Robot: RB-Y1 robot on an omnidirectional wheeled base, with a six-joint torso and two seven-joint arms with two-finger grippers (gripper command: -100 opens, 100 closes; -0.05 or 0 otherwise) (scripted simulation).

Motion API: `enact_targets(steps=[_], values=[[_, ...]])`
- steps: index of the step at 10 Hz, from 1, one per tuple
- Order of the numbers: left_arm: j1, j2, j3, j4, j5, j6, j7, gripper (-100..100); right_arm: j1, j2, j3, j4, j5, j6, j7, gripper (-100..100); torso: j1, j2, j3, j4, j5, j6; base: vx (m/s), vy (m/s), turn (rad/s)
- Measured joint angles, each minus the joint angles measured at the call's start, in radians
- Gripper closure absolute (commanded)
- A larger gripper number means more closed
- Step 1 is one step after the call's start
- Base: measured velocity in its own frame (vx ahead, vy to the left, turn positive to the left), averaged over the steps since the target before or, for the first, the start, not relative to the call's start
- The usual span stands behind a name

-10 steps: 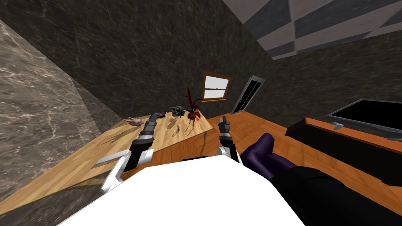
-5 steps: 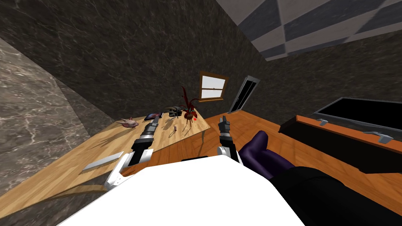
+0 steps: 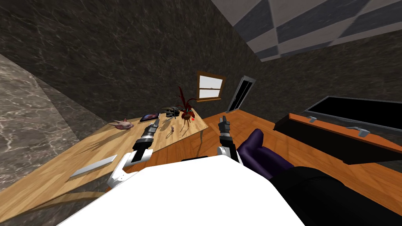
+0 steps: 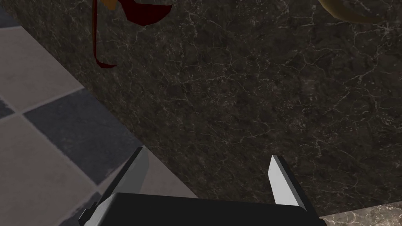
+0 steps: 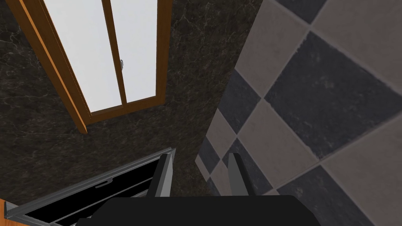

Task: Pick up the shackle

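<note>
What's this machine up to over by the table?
The robot is after a small item, likely the shackle, lying on the wooden table near a red plant. Its left claw hovers open above the tabletop, short of the shackle. The right claw is raised beside the table. Nothing is picked up yet.

Wooden table, pink figure, tablet, red plant, perhaps a shackle
</note>
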Motion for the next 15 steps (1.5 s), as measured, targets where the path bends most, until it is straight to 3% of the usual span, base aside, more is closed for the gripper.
enact_targets(steps=[4,6,9,11,15], values=[[-0.038,0.009,0.039,0.120,-0.063,0.032,-0.012,-100,0.000,0.000,0.000,0.000,0.000,0.000,0.000,0,0.001,-0.001,0.000,0.000,0.000,0.000,0.007,-0.038,-0.096],[-0.055,0.003,0.051,0.167,-0.110,0.075,-0.020,-100,0.000,0.000,0.000,0.000,0.000,0.000,0.000,0,0.001,-0.001,0.000,0.000,0.000,0.000,0.010,-0.033,-0.078],[-0.097,0.003,0.091,0.287,-0.193,0.119,-0.033,-100,0.000,0.000,0.000,0.000,0.000,0.000,0.000,0,0.001,-0.002,-0.001,0.000,0.000,0.000,0.027,-0.032,-0.143],[-0.091,0.006,0.097,0.329,-0.227,0.152,-0.027,-100,0.000,0.000,0.000,0.000,0.000,0.000,0.000,0,0.002,-0.001,-0.001,0.000,0.000,0.000,0.017,-0.012,-0.081],[-0.122,0.013,0.116,0.428,-0.300,0.217,-0.023,-100,0.000,0.000,0.000,0.000,0.000,0.000,0.000,0,0.003,-0.002,-0.001,0.000,0.000,-0.001,0.028,-0.007,-0.120]])
